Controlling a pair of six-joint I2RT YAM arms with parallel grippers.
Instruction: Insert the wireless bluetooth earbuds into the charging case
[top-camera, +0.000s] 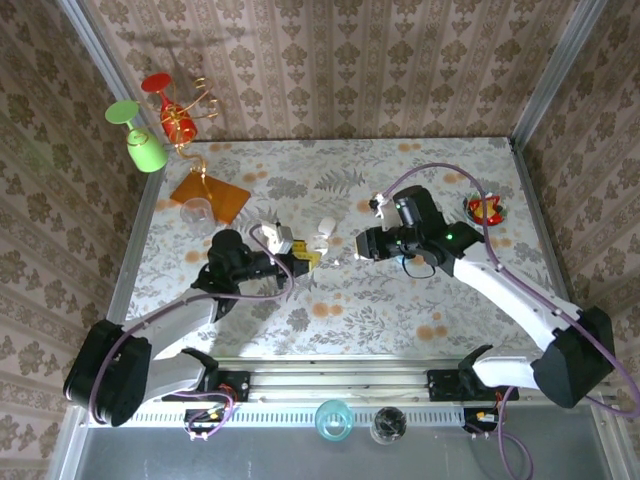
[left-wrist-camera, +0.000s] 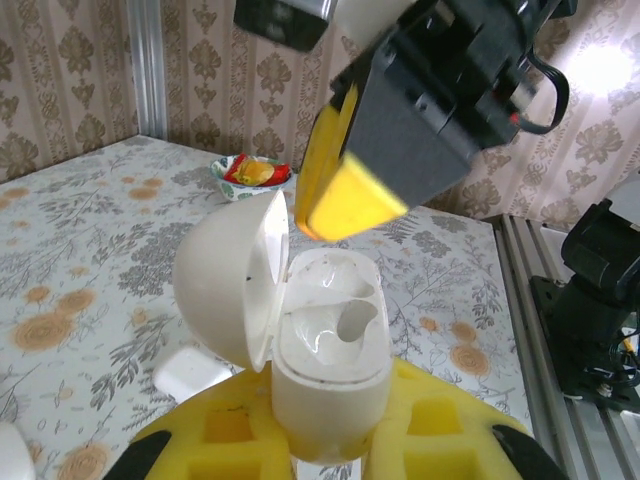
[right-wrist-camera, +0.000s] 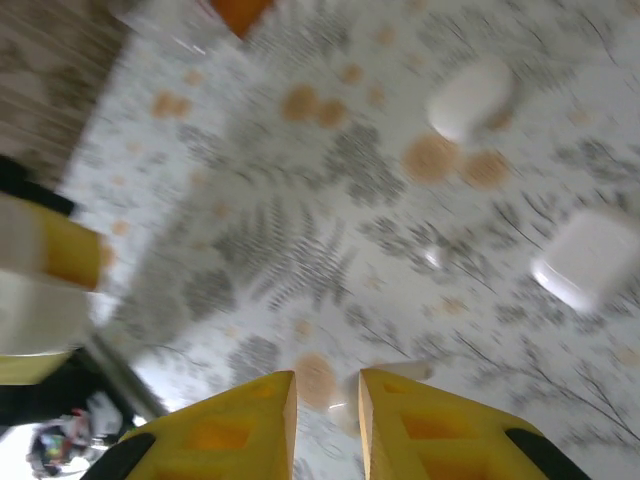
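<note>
White charging case (left-wrist-camera: 325, 350) clamped upright in left claw (left-wrist-camera: 330, 432), lid swung open to the side, sockets bare. Right claw (left-wrist-camera: 345, 200) moving, a little way off to the right of the case, tips down and nearly together. Pale bit (right-wrist-camera: 347, 408) between tips, too blurred to call an earbud; grip unclear. Next move probably straight down.

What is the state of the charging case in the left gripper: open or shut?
Open: the charging case has its lid swung back to the left, exposing two empty wells.
</note>
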